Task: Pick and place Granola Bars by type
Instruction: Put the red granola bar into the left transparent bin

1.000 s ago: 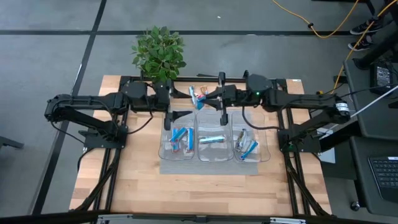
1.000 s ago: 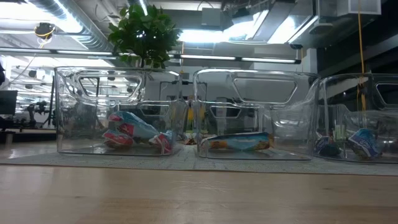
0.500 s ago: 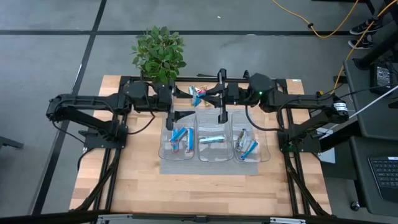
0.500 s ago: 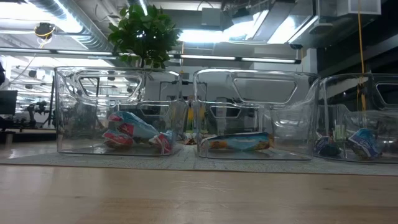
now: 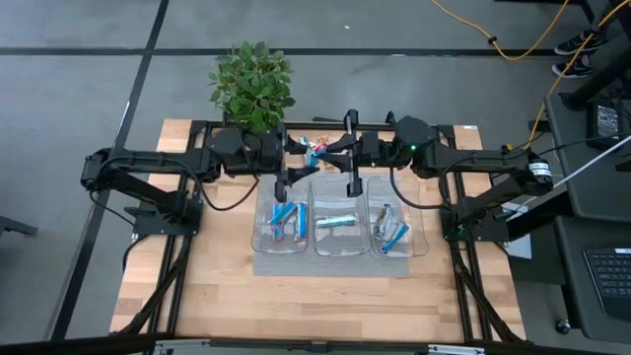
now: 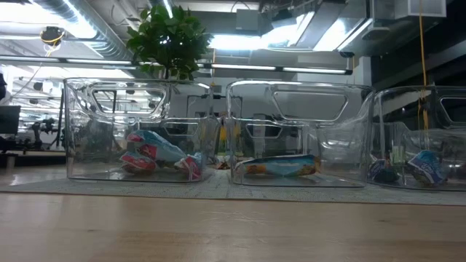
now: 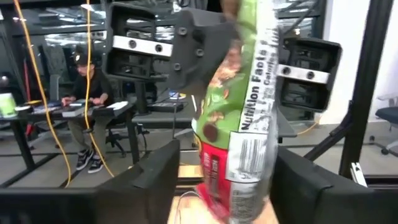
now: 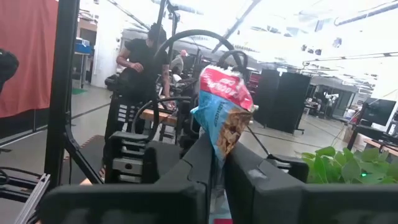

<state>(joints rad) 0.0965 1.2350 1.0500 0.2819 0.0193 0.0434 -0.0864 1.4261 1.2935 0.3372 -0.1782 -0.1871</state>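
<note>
A granola bar (image 5: 315, 150) with a green, red and blue foil wrapper is held up in the air over the table's far side, behind the bins. My right gripper (image 8: 217, 158) is shut on it, and it stands upright above the fingers (image 8: 221, 118). My left gripper (image 7: 230, 186) is open. Its two fingers stand on either side of the same bar (image 7: 239, 118) with room to spare, facing my right gripper (image 5: 325, 153). More bars lie in three clear bins: blue-and-red ones (image 6: 156, 153), a blue-and-orange one (image 6: 280, 167), silver-blue ones (image 6: 426, 167). My right gripper pinches the granola bar by its lower end (image 8: 219, 163) between the two fingers, coming level from the table's right. The bar is lifted clear and stands upright above the fingers, its crimped red top end (image 8: 224, 78) free.
Three clear bins stand side by side on a grey mat: left (image 5: 281, 225), middle (image 5: 336, 227), right (image 5: 392, 229). A potted plant (image 5: 252, 84) is at the far edge. People show at desks in the room behind.
My left gripper has moved toward the table's right, up to the bar that my right gripper holds, so that its open fingers now stand around it. The bar and my right gripper have stayed where they were.
</note>
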